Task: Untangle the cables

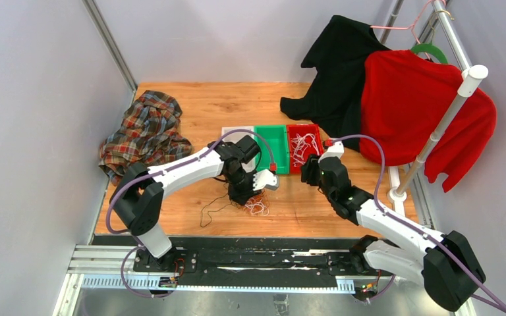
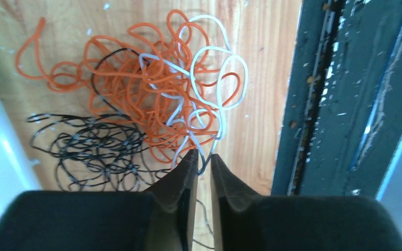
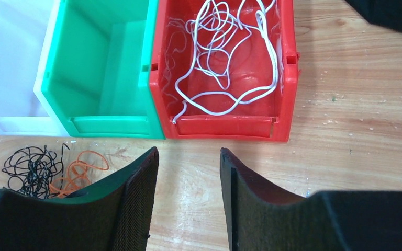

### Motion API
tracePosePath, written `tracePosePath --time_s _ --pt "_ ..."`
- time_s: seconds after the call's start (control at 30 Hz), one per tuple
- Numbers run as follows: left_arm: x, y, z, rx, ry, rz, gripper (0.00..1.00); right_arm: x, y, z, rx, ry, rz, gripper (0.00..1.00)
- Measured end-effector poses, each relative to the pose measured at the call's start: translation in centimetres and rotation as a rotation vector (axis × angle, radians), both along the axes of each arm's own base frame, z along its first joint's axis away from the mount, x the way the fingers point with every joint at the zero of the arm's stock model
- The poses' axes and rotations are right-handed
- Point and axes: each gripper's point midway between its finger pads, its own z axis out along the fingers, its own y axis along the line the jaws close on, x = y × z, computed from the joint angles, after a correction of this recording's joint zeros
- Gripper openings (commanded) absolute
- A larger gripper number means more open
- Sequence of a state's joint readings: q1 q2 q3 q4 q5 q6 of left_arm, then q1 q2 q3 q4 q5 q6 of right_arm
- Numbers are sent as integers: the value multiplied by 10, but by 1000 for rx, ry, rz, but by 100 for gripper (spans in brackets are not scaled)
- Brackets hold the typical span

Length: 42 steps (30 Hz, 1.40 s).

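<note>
Left fingers (image 2: 180,180) nearly together, at tangled cables (image 2: 154,104)

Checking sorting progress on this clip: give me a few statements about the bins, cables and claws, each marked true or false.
1. The red bin holds a white cable. True.
2. The green bin holds an orange cable. False: it is empty.
3. A tangle of orange, white and black cables lies on the table by the left claw. True.
4. The right claw grips a black cable. False: it is open over bare wood, holding nothing.
</note>
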State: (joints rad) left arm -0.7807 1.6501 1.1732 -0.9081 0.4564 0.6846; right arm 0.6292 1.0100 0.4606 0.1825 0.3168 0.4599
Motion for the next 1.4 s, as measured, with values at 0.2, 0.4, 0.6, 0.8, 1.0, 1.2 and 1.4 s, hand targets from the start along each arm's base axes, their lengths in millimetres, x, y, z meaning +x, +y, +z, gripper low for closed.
tracePosePath --time_s 0.2,0.4,0.6,0.8,1.0,1.2,1.4 --pt "12 -3 14 -13 -60 54 1 0 3 3 14 -6 12 45" --pt "14 -9 52 -95 -112 107 1 -2 20 16 71 -49 90 65" --pt "18 -20 92 -175 -129 165 1 -17 55 42 156 -124 264 69" --pt "19 -24 127 -236 -145 196 1 -41 90 80 263 -217 454 70" --pt "17 -23 142 -249 -146 198 1 -66 123 93 310 -230 635 68" --pt "17 -24 164 -276 -163 192 1 -78 153 79 299 -178 748 62" --pt "16 -26 193 -321 -188 174 0 -69 169 59 268 -127 751 59"
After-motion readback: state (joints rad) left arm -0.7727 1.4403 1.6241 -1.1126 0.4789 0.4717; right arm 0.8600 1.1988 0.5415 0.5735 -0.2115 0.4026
